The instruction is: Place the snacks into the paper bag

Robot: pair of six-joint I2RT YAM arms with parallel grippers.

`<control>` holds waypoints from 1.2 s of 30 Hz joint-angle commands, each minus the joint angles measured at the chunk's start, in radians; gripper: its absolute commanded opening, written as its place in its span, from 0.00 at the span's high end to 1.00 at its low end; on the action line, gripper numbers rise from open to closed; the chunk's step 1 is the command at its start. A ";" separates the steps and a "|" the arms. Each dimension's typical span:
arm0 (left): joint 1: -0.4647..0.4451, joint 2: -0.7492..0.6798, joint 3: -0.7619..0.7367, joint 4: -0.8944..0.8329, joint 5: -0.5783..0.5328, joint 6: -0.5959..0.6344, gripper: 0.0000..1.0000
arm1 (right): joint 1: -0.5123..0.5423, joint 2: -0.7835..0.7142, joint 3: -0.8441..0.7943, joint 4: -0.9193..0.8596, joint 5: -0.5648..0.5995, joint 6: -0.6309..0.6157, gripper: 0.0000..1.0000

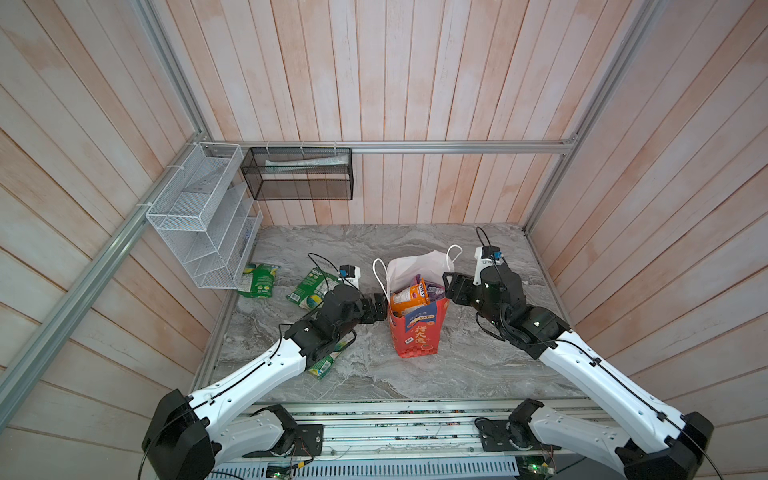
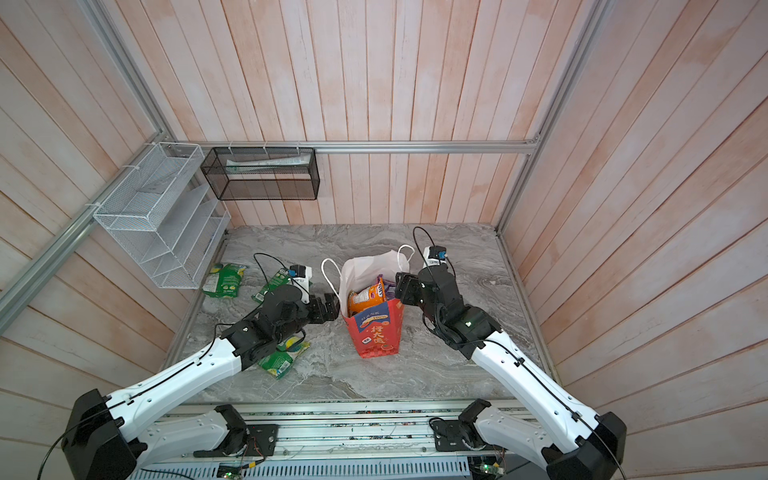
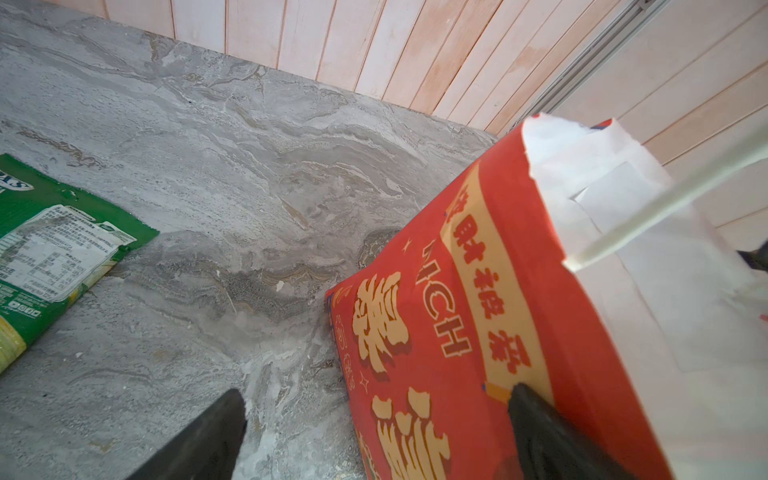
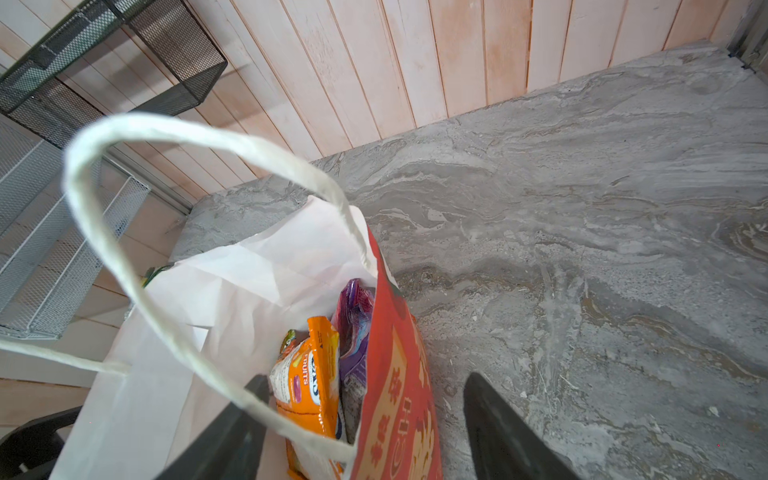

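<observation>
Left claw (image 3: 378, 392) wide, empty; right claw (image 4: 366, 378) parted, empty, astride upright paper bag (image 1: 419, 336)

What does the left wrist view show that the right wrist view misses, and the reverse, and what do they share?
Left wrist only: the printed back of a green packet, flat on the table. Right wrist only: an orange packet and a purple packet inside the bag, plus a black mesh basket against the wall. Shared: the red bag, a white handle, table and wall.
</observation>
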 commanded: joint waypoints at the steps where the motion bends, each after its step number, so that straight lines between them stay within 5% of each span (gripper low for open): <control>1: 0.003 0.013 -0.012 0.025 0.016 0.017 0.00 | 0.011 0.010 -0.019 0.025 -0.019 0.037 0.30; 24: 0.001 -0.048 -0.004 -0.019 -0.020 0.020 0.00 | 0.024 0.037 -0.006 0.007 -0.011 0.076 0.80; 36: 0.003 -0.237 -0.016 -0.136 -0.225 0.009 0.00 | 0.024 0.060 -0.005 0.016 0.002 0.053 0.94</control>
